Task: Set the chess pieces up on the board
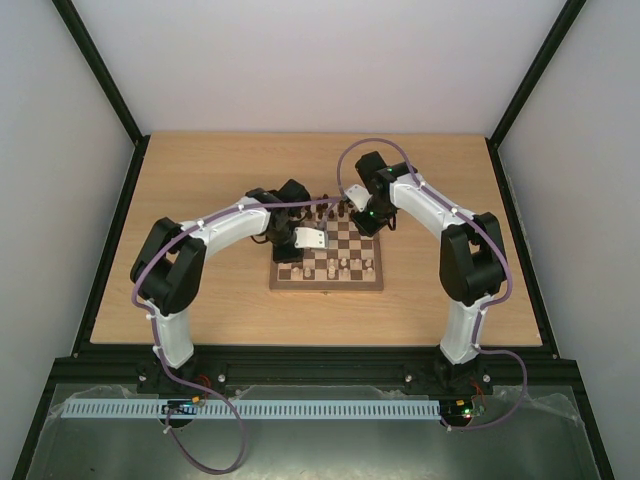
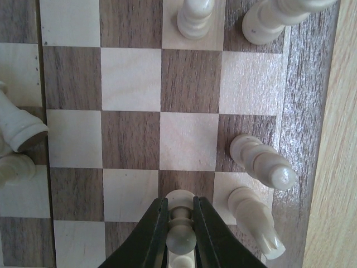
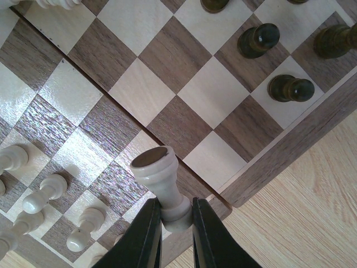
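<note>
The board (image 1: 326, 284) lies mid-table. My left gripper (image 2: 180, 209) is shut on the neck of an upright cream pawn (image 2: 182, 237), low over the board's near-right squares (image 2: 131, 148); from above it sits over the board's left part (image 1: 300, 248). Two cream pieces (image 2: 262, 163) lean just to its right. My right gripper (image 3: 175, 209) is shut on a cream piece (image 3: 162, 176), held tilted with its round base outward, above the board's edge (image 3: 279, 162). From above it hangs over the right edge. Dark pieces (image 3: 258, 39) stand beyond it.
More cream pieces stand at the top (image 2: 195, 17) and left (image 2: 17, 125) of the left wrist view, and cream pawns (image 3: 44, 192) stand in a row at the lower left of the right wrist view. Bare tabletop (image 3: 301, 223) lies beside the board.
</note>
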